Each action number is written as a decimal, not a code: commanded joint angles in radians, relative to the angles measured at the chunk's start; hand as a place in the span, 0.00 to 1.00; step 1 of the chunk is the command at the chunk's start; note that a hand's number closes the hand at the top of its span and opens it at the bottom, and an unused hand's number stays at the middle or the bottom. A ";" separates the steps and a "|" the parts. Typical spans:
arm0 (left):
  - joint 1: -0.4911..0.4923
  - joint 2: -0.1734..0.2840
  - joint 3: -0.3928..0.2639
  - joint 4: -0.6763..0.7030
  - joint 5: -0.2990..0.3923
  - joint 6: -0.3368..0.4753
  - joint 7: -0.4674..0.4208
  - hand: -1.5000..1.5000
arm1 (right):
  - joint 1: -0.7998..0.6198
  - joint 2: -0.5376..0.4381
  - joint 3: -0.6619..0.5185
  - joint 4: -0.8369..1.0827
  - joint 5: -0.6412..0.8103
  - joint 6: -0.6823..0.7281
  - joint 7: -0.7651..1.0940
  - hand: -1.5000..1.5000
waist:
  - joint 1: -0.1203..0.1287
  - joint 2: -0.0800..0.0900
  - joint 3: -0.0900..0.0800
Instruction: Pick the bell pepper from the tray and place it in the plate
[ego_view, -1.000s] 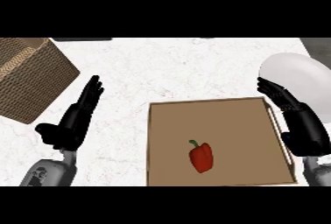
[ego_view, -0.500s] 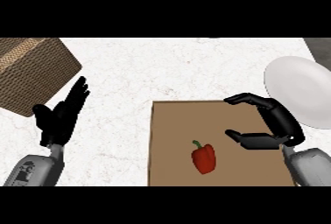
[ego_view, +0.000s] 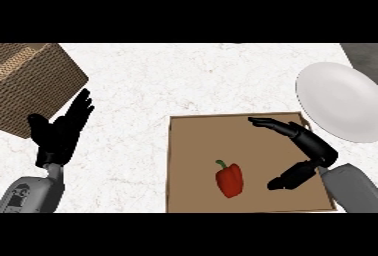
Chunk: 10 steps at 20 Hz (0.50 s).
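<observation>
On marble counter (ego_view: 184, 80): tray (ego_view: 199, 135) w/ bell pepper (ego_view: 230, 180), plate (ego_view: 336, 100) beside.

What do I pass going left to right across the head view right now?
Woven brown box → open black left hand → red bell pepper on the brown square tray → open black right hand → white round plate.

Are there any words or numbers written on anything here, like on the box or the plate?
None. No word, number or sign can be read anywhere in the head view.
The brown box shows only a woven pattern.
The white plate, the brown tray and the red bell pepper are all plain.
The small round mark on the left forearm holds no letters that can be read.
</observation>
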 joint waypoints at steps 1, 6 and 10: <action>-0.003 0.004 0.024 0.011 -0.009 -0.013 0.011 0.50 | -0.050 0.006 0.026 -0.020 0.101 0.008 0.054 0.00 | -0.008 -0.003 -0.001; 0.044 -0.044 0.026 -0.003 -0.054 0.023 -0.017 0.50 | 0.005 -0.010 0.021 -0.134 0.174 0.034 0.119 0.00 | -0.013 -0.004 -0.001; -0.011 -0.039 0.032 0.016 -0.051 -0.005 0.028 0.50 | 0.021 -0.005 0.061 -0.242 0.222 0.076 0.283 0.00 | -0.017 -0.005 -0.001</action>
